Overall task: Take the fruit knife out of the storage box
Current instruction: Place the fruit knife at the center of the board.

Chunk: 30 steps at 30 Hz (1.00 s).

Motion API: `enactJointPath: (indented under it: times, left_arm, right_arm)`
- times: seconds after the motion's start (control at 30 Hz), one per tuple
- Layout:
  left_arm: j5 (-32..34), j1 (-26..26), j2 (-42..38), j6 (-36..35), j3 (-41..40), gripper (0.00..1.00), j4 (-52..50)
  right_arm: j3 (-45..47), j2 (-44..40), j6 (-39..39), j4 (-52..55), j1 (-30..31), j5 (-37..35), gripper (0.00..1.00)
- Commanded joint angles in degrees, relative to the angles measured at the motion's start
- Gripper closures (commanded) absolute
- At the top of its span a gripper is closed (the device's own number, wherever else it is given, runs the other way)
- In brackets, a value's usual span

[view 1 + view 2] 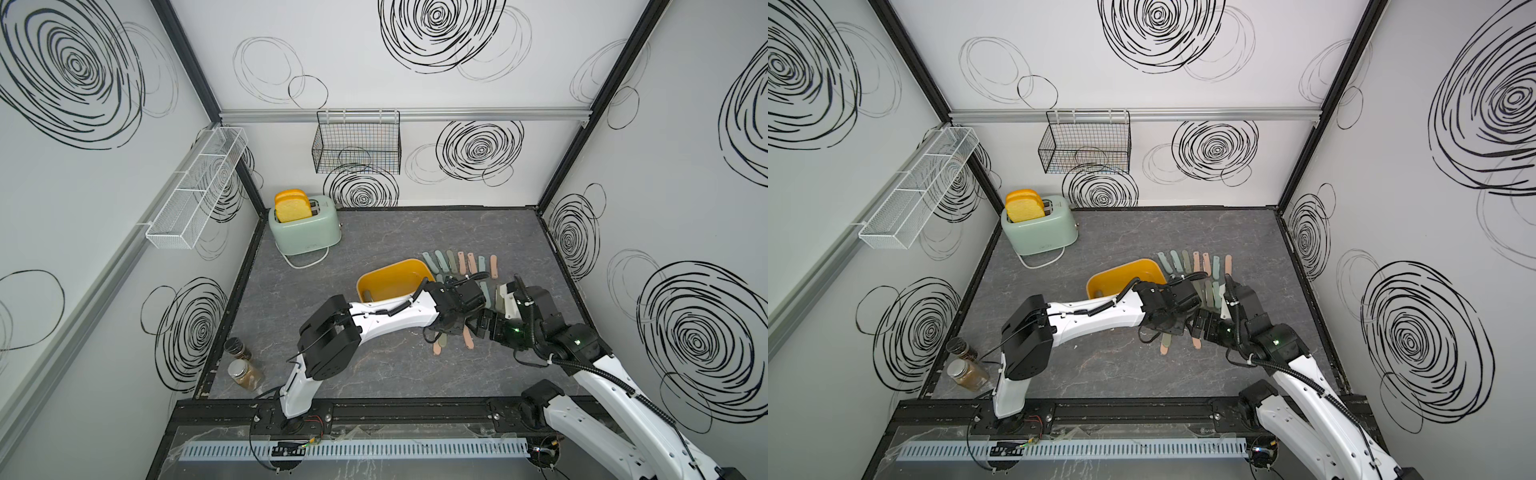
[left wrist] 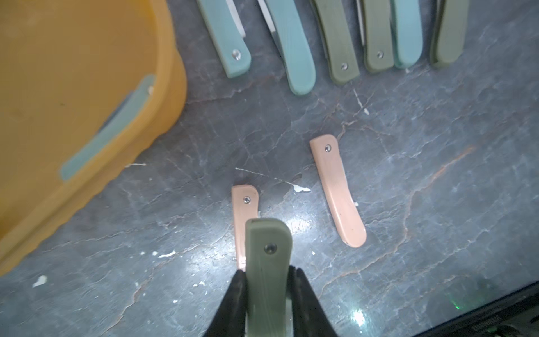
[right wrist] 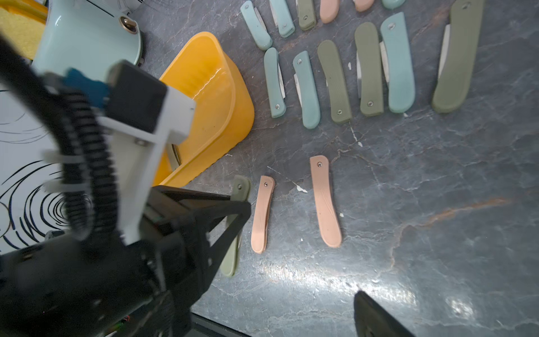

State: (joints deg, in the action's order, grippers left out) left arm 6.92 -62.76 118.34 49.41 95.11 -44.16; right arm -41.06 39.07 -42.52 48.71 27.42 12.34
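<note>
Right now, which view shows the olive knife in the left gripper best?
The left wrist view: the olive knife is close in the left gripper. The right wrist view hides its middle behind that gripper; both top views show only a tip.

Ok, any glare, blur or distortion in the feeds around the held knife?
Left wrist: the olive knife in the left gripper reads clearly, the storage box is soft, and glare whitens the tabletop beside the jaws. Right wrist: the left arm is a blurred foreground mass, with more glare patches on the tabletop. Both top views: evenly lit and sharp, with wide-angle stretch toward the edges.
</note>
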Motion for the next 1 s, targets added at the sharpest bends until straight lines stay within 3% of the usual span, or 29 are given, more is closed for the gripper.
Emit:
enactJointPath:
  times: [0.0,0.47,0.63,0.77,0.97]
  left_arm:
    - [-1.90,-0.44,3.31,1.77,0.51,0.75,3.90]
    - [-3.35,0.10,9.21,-0.05,2.11,0.70,7.92]
    - [-4.36,1.04,7.69,-0.71,2.10,0.58,8.63]
    - [-5.02,2.23,3.74,-1.51,2.98,0.42,9.06]
    - [-5.24,5.48,-2.10,-1.45,6.10,0.35,6.19]
  right_arm:
    - [-0.93,-2.19,-2.47,5.87,-0.01,-1.28,0.01]
    - [-1.43,-4.64,-2.21,10.72,0.00,-1.88,0.01]
    - [-1.80,-3.59,-1.73,9.24,0.00,-2.05,0.01]
    - [-3.31,-1.63,-0.78,7.43,0.00,-1.88,0.01]
    - [-7.82,1.56,1.17,5.89,0.04,-2.71,0.01]
